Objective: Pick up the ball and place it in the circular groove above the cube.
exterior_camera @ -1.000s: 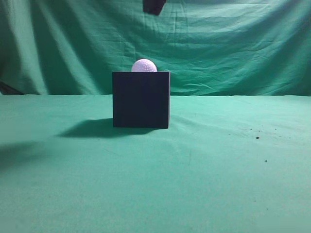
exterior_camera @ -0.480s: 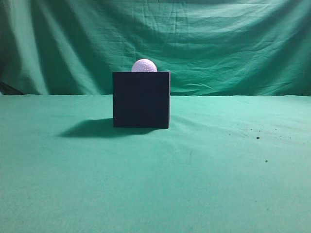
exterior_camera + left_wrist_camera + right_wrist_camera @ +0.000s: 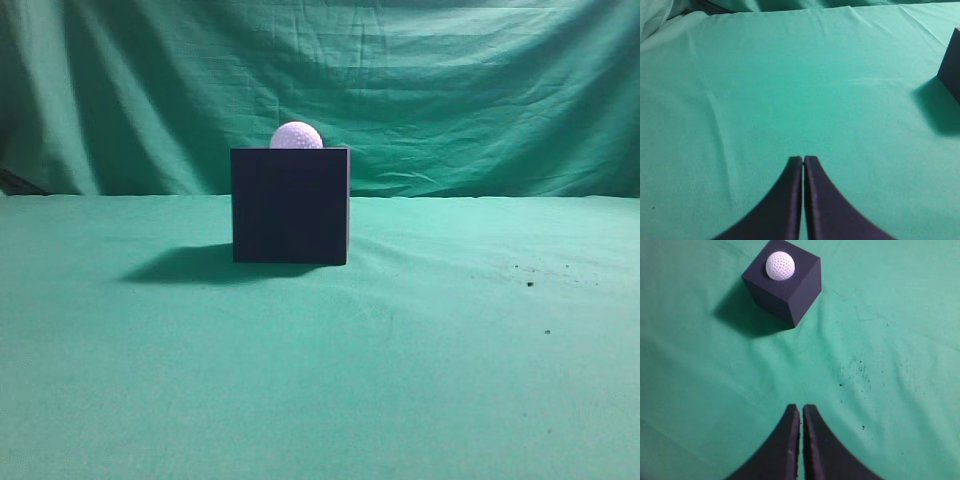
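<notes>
The white dimpled ball [image 3: 297,135] sits on top of the dark navy cube [image 3: 290,206], in the middle of the green cloth. The right wrist view shows the ball [image 3: 780,265] resting in the cube's [image 3: 799,287] top face, far ahead of my right gripper [image 3: 801,407], which is shut and empty. My left gripper [image 3: 803,159] is shut and empty over bare cloth; only a corner of the cube [image 3: 952,67] shows at the right edge of its view. Neither gripper shows in the exterior view.
Green cloth covers the table [image 3: 420,380] and hangs as a backdrop [image 3: 480,90]. Small dark specks [image 3: 855,370] lie on the cloth to the right of the cube. The cube's shadow [image 3: 180,265] falls to its left.
A dark gripper part at the top of the exterior view one second ago has left the frame. The ball and cube have not moved.
</notes>
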`<move>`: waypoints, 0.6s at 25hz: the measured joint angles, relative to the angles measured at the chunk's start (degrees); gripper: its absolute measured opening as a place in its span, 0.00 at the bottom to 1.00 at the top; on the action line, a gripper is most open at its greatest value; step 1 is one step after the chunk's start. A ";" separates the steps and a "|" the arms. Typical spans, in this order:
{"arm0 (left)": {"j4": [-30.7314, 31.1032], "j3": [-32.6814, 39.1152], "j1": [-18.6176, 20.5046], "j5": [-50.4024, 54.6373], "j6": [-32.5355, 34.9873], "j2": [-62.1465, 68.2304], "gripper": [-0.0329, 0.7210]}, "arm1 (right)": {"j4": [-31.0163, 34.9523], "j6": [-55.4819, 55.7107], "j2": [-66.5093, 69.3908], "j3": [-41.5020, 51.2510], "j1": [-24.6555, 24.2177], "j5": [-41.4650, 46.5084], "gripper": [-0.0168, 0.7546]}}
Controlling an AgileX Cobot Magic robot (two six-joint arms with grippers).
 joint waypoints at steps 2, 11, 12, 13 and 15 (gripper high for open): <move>0.00 0.00 0.00 0.00 0.00 0.00 0.04 | 0.76 0.00 -5.12 3.51 0.00 -1.29 0.02; 0.00 0.00 0.00 0.00 0.00 0.00 0.04 | 2.15 -0.34 -20.13 9.53 0.00 2.52 0.02; 0.00 0.00 0.00 0.00 0.00 0.00 0.04 | 1.74 -0.48 -20.60 9.53 0.00 2.61 0.02; 0.00 0.00 0.00 0.00 0.00 0.00 0.04 | 1.20 -0.98 -20.95 9.53 0.00 2.37 0.02; 0.00 0.00 0.00 0.00 0.00 0.00 0.04 | -0.44 -1.41 -21.06 10.20 0.00 -0.20 0.02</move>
